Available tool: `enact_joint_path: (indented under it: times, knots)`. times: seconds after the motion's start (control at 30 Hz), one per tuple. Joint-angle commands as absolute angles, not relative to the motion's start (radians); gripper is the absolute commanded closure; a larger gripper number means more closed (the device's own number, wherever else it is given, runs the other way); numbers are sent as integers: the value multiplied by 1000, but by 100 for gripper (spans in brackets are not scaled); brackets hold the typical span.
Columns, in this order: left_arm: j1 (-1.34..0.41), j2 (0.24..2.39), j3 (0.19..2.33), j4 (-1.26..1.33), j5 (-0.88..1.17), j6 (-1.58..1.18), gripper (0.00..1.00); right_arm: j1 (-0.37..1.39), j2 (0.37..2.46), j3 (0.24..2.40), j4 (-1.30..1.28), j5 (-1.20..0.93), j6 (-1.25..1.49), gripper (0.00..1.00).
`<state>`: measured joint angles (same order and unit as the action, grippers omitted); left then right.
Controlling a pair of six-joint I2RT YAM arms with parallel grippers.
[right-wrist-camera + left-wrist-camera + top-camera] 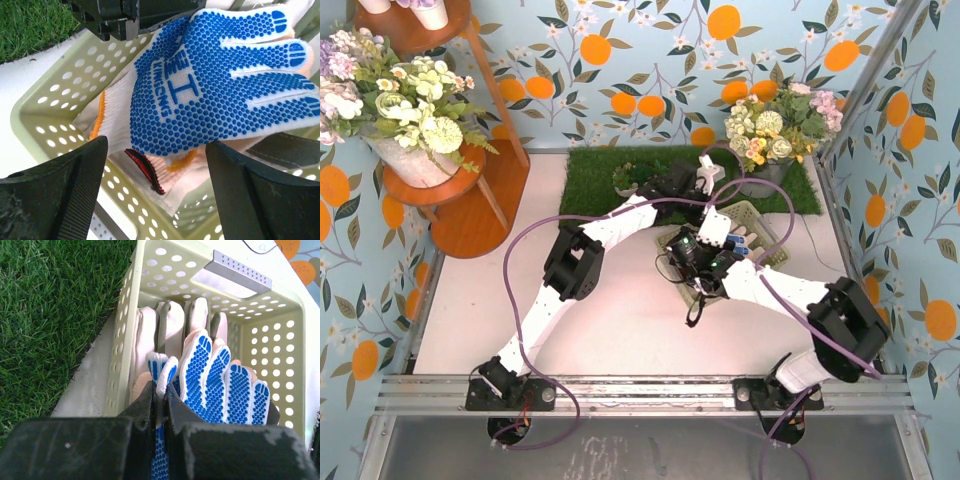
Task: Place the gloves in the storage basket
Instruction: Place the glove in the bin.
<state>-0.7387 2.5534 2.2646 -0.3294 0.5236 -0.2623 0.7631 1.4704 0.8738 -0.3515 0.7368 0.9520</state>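
Reaching over storage basket (pixel 280 305), left hand (pixel 160 402) pinching glove (pixel 220 380), right hand (pixel 156 150) spread.

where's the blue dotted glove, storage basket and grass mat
blue dotted glove (pixel 210 80), right wrist view, palm
storage basket (pixel 272 355), left wrist view, right side wall
grass mat (pixel 50 315), left wrist view, open turf

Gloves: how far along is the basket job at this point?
Done: cream gloves lie inside the basket. In hand: the left gripper is shut on the blue-dotted glove over the basket; the right gripper stands open beside it. Left: release that glove. No loose glove shows on the table.
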Motion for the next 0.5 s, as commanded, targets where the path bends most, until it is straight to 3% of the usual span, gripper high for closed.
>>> enact_joint_path:
  times: [0.0, 0.33, 0.47]
  knots:
    - [-737, 2490, 2253, -279, 525, -262, 100, 741, 1510, 902, -268, 738, 940, 24]
    - [-746, 2482, 2253, -279, 540, -270, 100, 744, 1575, 909, -292, 773, 1022, 28]
    - [-747, 2485, 2257, -286, 524, -266, 100, 737, 1552, 893, -295, 748, 1057, 45]
